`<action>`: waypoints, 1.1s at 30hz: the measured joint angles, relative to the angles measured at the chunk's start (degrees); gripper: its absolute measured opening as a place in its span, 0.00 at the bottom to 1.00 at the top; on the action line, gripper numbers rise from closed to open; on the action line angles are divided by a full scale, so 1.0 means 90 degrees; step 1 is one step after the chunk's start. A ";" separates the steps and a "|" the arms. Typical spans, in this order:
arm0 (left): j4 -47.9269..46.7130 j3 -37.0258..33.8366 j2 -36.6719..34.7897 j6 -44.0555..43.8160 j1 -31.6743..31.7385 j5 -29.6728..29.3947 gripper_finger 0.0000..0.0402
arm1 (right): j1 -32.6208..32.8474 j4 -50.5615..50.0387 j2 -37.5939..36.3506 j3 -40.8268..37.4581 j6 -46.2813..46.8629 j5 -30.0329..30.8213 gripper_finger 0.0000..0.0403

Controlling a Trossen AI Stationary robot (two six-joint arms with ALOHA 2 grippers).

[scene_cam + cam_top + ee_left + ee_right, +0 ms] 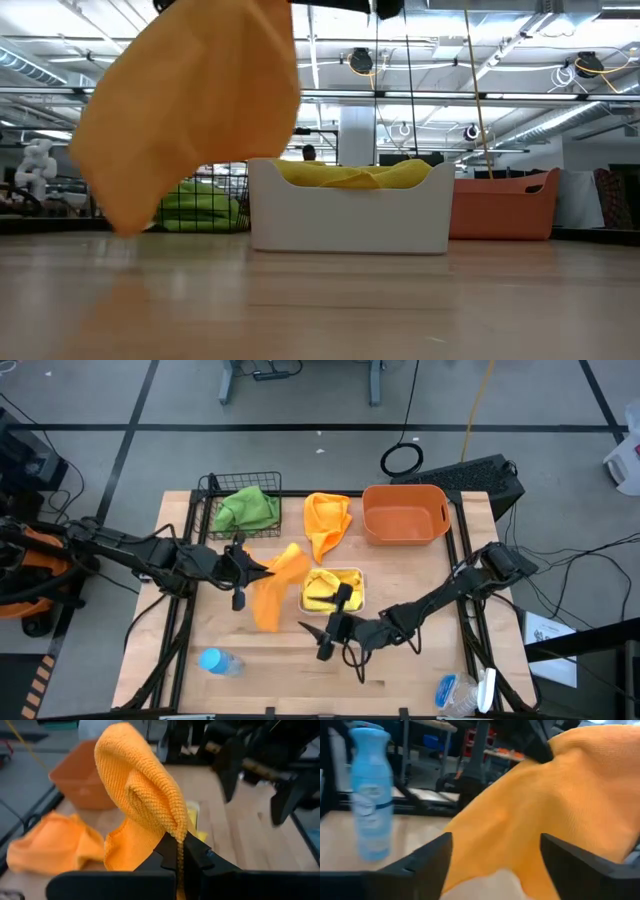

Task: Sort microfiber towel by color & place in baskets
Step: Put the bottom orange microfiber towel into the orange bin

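Nearby, blue bottle [220, 661] beside hanging orange towel [272, 585].

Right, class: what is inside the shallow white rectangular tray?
The shallow white rectangular tray holds crumpled yellow microfiber cloths, rising above its rim in the low view. What lies beneath them is covered.

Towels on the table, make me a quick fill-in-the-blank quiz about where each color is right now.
1. The left claw is shut on an ____ towel held above the table.
2. The black wire basket holds a ____ towel.
3. The white tray holds ____ towels.
4. The orange tub holds ____ towels.

Missing words: orange; green; yellow; no
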 joint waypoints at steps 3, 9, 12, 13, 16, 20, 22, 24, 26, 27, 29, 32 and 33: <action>0.0245 0.0015 0.0007 0.0179 0.0000 0.0001 0.01 | -0.0187 0.0508 0.0000 0.0000 -0.0705 0.0004 0.83; 0.0498 0.0018 0.0155 0.0306 0.0002 0.0188 0.01 | -0.0613 0.1342 -0.0005 0.0000 -0.1439 -0.0083 0.98; 0.0807 0.0018 0.0254 0.0451 0.0002 0.0423 0.01 | -0.0887 0.1303 -0.0003 0.0000 -0.1237 -0.0625 0.98; 0.0938 0.0018 0.0302 0.0517 0.0002 0.0517 0.01 | -0.0972 0.1299 -0.0002 0.0000 -0.1098 -0.0833 0.98; 0.1248 0.0018 0.0444 0.0646 0.0002 0.0800 0.01 | -0.1174 0.1284 -0.0005 0.0000 -0.0819 -0.1008 0.99; 0.1566 0.0018 0.0634 0.0850 0.0002 0.1065 0.01 | -0.1349 0.1262 -0.0002 0.0000 -0.0936 -0.1351 0.99; 0.1685 0.0018 0.0708 0.1001 0.0004 0.1155 0.01 | -0.1448 0.1263 -0.0002 0.0000 -0.0871 -0.1906 0.99; 0.1909 0.0018 0.0789 0.1178 0.0005 0.1232 0.01 | -0.1535 0.1161 -0.0002 0.0000 -0.0630 -0.2512 0.99; 0.1983 0.0018 0.0845 0.1288 0.0005 0.1266 0.01 | -0.1617 0.1014 -0.0002 0.0000 -0.0385 -0.3030 0.98; 0.2047 0.0018 0.0874 0.1309 0.0005 0.1273 0.01 | -0.1638 0.0932 -0.0002 0.0000 -0.0287 -0.3158 0.98; 0.2124 0.0018 0.0899 0.1320 0.0007 0.1276 0.01 | -0.1644 0.0840 -0.0002 0.0000 -0.0180 -0.3223 0.98; 0.2198 0.0018 0.0899 0.1519 0.0007 0.1344 0.01 | -0.1634 0.0828 -0.0002 0.0000 -0.0166 -0.3235 0.96; 0.2232 0.0018 0.0899 0.1595 0.0007 0.1365 0.01 | -0.1622 0.0814 -0.0002 0.0000 -0.0158 -0.3248 0.94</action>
